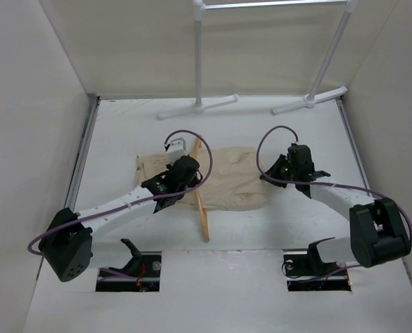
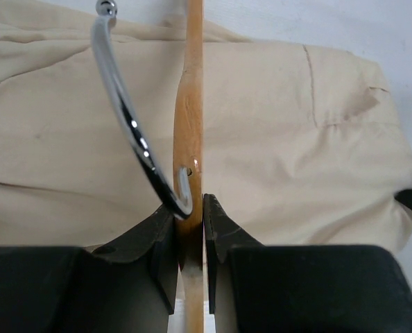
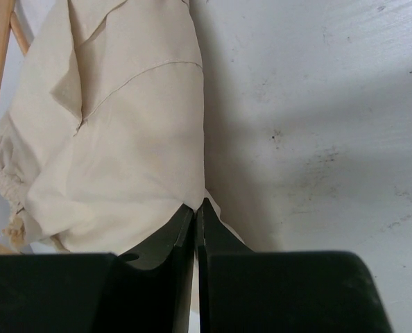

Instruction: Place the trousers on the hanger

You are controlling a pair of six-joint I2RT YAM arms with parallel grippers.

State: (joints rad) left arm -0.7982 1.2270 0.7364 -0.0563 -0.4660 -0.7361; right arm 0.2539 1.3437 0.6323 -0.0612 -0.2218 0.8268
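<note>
One tan wooden hanger [image 2: 189,118], chrome-hooked, crosses cream trousers [image 2: 296,152]; left jaws pinch its wood, right jaws pinch cloth.

Your hanger [image 2: 189,125] cut off at top and bottom of the left wrist frame, its middle hidden under the left arm [image 1: 116,205] in the top view, edge of the trousers [image 3: 123,152] lost between the right fingers [image 3: 168,243], rack poles [image 1: 198,55] cropped at the upper edge.

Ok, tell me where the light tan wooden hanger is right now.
The tan wooden hanger sits centre-left in the top view, crossing the cream fabric trousers, clamped beside its metal hook by the left gripper.
</note>
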